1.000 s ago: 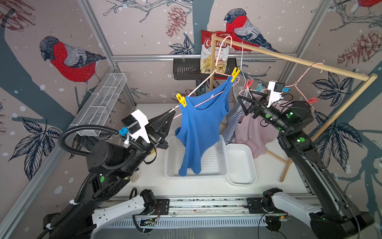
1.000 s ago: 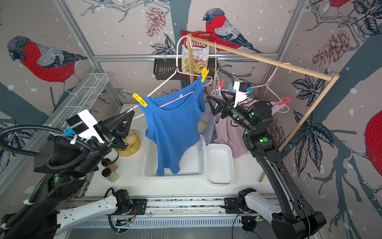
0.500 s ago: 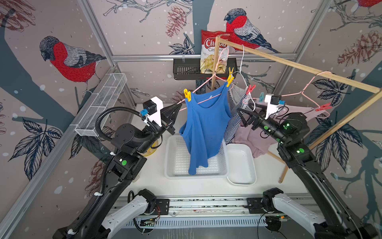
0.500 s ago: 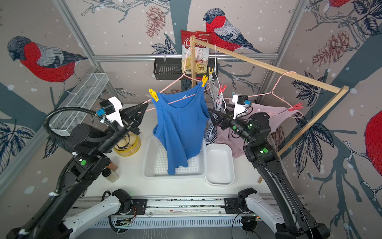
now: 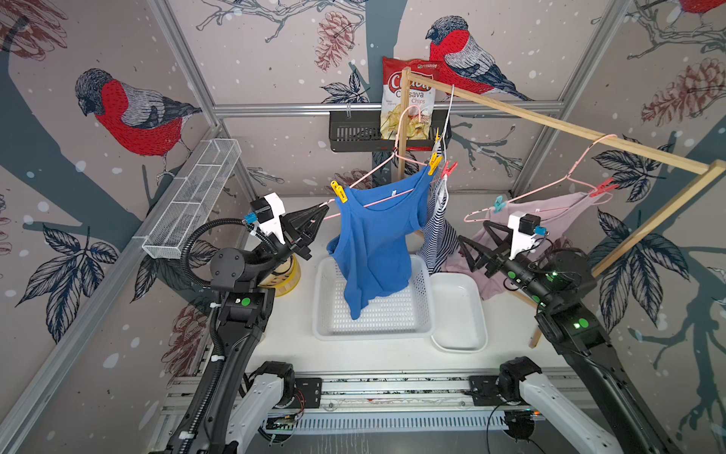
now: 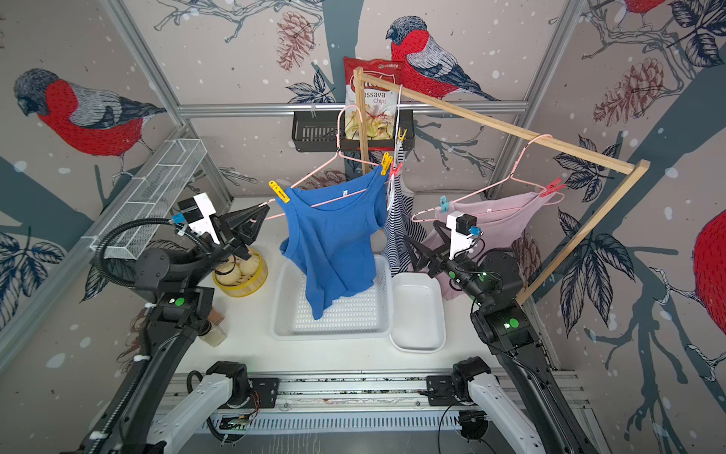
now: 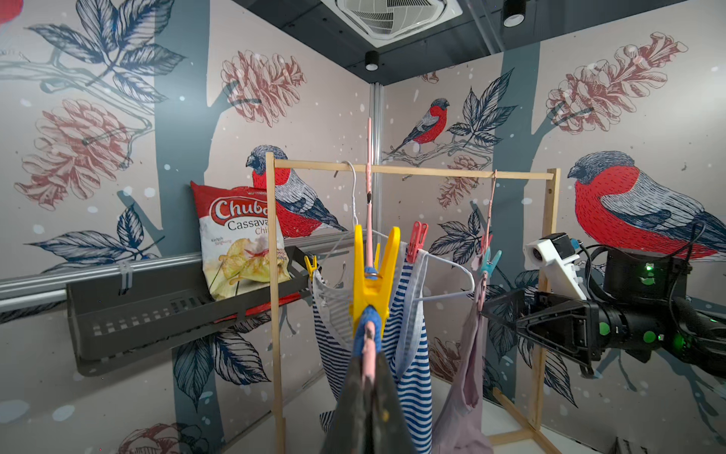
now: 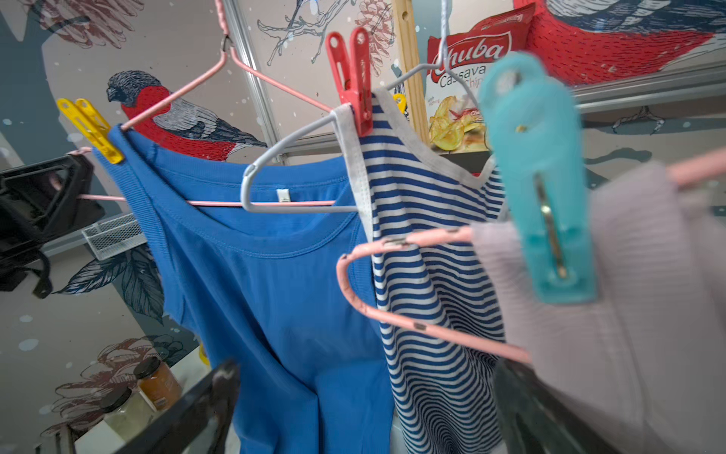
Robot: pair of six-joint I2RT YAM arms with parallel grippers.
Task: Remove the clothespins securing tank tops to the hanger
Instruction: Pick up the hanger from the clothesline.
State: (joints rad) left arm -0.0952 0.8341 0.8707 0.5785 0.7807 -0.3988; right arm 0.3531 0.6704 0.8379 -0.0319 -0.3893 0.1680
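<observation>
**Surroundings.** You have a wooden rail (image 5: 550, 125) crossing the cell, with two hangers hooked on it. Behind it a black shelf (image 5: 353, 135) holds a chips bag (image 5: 408, 98). A wire basket (image 5: 188, 200) is fixed to the side wall. On the table stand a perforated white tray (image 5: 393, 314), a white dish (image 5: 457, 310) against its side, and a yellow steamer (image 6: 239, 271) by your left arm. There are also jars (image 6: 214, 334), partly hidden by that arm.

**Tank tops.**
- Blue top (image 5: 377, 243): on a pink hanger (image 8: 176, 91), hem hanging over the tray.
- Striped top (image 5: 438, 232): on a grey hanger (image 8: 243, 188), crowded between the other two.
- Mauve top (image 5: 550, 212): on a second pink hanger (image 8: 422, 326), nearest your right arm.

**Clothespins.**
- Yellow clothespin (image 5: 340, 191): on the blue top's shoulder nearest your left arm.
- Second yellow clothespin (image 5: 434, 161): on its far shoulder.
- Red clothespin (image 5: 448, 169): on the striped top's strap, just beside the second yellow one.
- Third yellow clothespin (image 7: 311, 265): on the striped top's other strap.
- Teal clothespin (image 5: 499, 203): on the mauve top's near shoulder.
- Second red clothespin (image 5: 603, 188): on its far shoulder.

**Grippers.**
- Left gripper (image 5: 323, 208): jaws pressed together on the tip of the pink hanger, just beside the yellow clothespin.
- Right gripper (image 5: 473, 236): jaws spread wide and holding nothing. It sits below the teal clothespin, in front of the mauve top and near the striped one. In the right wrist view, the second pink hanger's looped end shows between the fingers and that clothespin.
</observation>
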